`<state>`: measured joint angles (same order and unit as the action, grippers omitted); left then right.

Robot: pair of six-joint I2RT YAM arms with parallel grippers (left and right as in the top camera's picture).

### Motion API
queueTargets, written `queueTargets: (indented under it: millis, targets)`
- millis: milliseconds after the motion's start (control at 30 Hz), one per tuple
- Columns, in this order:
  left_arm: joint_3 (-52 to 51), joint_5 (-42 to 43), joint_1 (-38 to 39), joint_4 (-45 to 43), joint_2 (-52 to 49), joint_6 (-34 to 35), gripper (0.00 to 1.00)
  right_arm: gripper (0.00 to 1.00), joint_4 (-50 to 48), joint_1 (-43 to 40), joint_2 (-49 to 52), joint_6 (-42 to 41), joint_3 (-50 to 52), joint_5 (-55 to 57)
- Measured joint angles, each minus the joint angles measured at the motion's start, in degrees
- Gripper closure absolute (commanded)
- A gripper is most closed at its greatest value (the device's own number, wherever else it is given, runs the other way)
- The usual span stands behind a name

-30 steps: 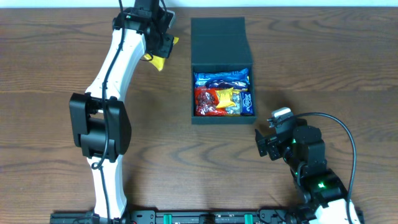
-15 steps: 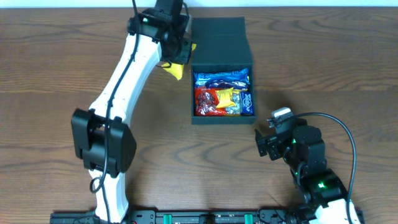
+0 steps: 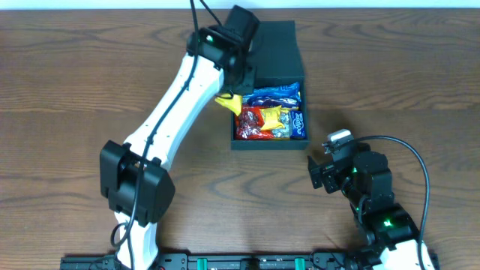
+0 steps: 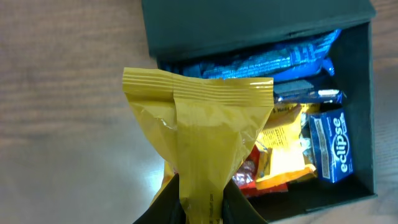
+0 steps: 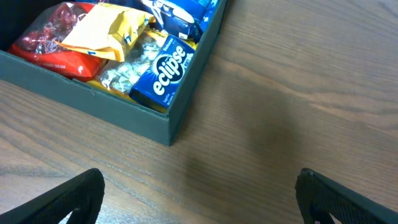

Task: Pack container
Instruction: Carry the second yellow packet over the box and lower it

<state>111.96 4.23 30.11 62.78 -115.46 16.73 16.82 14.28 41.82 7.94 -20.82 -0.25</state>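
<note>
Your left claw (image 4: 200,208) pinches the yellow packet (image 4: 199,124) by its near end. The container (image 4: 261,25) lies just beneath and ahead of it, crowded with snacks. The packet looks light, soft and crinkly, so grip a crimped end. Your right claw (image 5: 199,199) is spread wide and empty.

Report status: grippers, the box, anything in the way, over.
Left gripper shut on yellow packet, above left wall of container. Right gripper open, empty. Container lid open, snacks inside; nothing blocking.
</note>
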Motion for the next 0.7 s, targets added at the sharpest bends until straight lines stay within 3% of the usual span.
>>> queueTargets:
  millis: [533,700]
  targets:
    - [-27.4,-7.6,6.4,-20.0,9.2,19.3,0.81,0.01,0.0,0.0,0.0,0.0,0.0,0.0]
    - [-29.1,-7.8,7.3,-23.2,9.3,22.4,0.82,0.01,0.0,0.0,0.0,0.0,0.0,0.0]
